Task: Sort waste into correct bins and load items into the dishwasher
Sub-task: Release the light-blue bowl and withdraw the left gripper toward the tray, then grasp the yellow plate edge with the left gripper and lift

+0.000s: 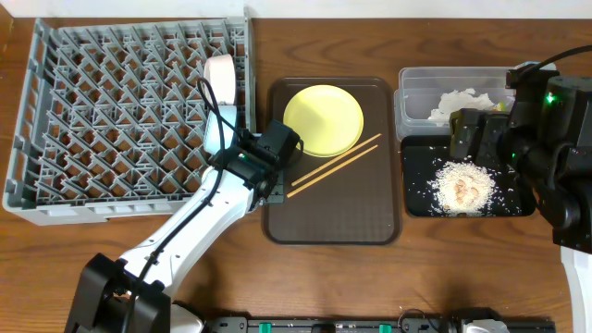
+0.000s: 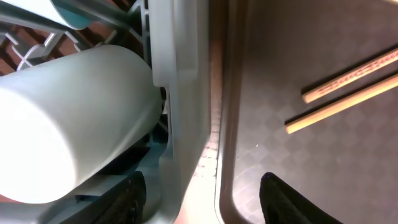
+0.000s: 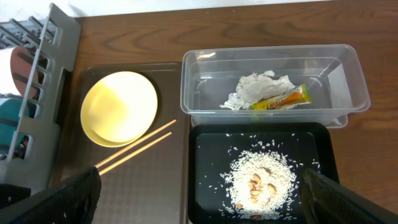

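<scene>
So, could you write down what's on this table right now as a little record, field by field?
Grey dish rack: left side of the table; a white cup or bowl lies inside by its wall nearest the brown tray
Brown tray: middle; holds yellow plate and two chopsticks
Clear tub: right side; holds crumpled tissue and green-and-yellow wrapper
Black tray: next to the tub; holds a pile of rice crumbs
Left end effector: partly closed, over the rack wall and the brown tray's edge
Right end effector: open, above the black tray

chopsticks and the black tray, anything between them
Nothing loose: only bare brown serving tray separates the chopsticks from the black tray, clear in the overhead view.
</scene>
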Robot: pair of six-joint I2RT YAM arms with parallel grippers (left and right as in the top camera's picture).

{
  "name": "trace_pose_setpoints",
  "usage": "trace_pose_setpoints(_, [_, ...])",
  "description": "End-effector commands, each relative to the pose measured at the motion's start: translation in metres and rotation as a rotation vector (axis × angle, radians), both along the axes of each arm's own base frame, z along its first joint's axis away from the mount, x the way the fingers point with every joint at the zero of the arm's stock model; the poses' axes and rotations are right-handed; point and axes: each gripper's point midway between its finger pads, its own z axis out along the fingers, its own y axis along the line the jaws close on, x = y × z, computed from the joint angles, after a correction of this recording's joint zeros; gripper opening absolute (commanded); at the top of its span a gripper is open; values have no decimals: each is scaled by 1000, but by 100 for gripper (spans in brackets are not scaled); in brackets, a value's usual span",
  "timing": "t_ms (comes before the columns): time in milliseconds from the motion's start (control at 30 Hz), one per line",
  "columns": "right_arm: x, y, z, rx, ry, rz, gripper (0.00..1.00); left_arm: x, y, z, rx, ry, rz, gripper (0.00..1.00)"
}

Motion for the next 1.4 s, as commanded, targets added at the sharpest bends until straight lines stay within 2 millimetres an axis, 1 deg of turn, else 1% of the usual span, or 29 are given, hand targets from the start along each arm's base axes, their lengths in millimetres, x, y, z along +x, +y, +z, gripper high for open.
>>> trace_pose_setpoints(0, [1,-4,1,-2,-2,-17,99,-13,-6,-8,-38,71,14,59])
trace_pose_setpoints(367, [1,-4,1,-2,-1,-17,99,-29,0,-10,-19,138,14,59])
trace_pose_setpoints(533, [1,-4,1,-2,-1,-17,99,-26,-2,-10,-23,129,10,59])
trace_pose_setpoints(600, [1,-4,1,-2,-1,-17,99,-22,-4,-5,-25,116,-26,59])
trace_pose_setpoints(633, [1,-4,1,-2,-1,-17,99,-20,-6,-1,-27,108,-42,60])
trace_pose_setpoints(667, [1,-4,1,-2,-1,-17,99,-11,-11,13,-43,71,-71,61])
trace_pose_setpoints(733, [1,-4,1,-2,-1,-17,99,1,-18,31,-67,20,-95,65])
trace_pose_setpoints(833, [1,-4,1,-2,-2,-17,99,18,-29,59,-105,-55,-126,75])
trace_pose_setpoints(900, [1,-4,1,-2,-2,-17,99,26,-42,77,-156,-89,-174,84])
trace_pose_setpoints(933, [1,-4,1,-2,-1,-17,99,29,-50,84,-187,-105,-201,85])
trace_pose_setpoints(1000, [1,-4,1,-2,-2,-17,99,32,-70,99,-253,-128,-335,86])
trace_pose_setpoints(1067, [1,-4,1,-2,-1,-17,99,32,-82,107,-265,-155,-478,86])
trace_pose_setpoints(1133, [1,-4,1,-2,-1,-17,99,33,-86,108,-244,-175,-559,87])
trace_pose_setpoints(1200, [1,-4,1,-2,-1,-17,99,34,-87,103,-232,-163,-581,87])
trace_pose_setpoints(1267, [1,-4,1,-2,-1,-17,99,34,-87,92,-211,-129,-610,87])
trace_pose_setpoints(1367, [1,-4,1,-2,-2,-17,99,34,-88,62,-174,-41,-651,87])
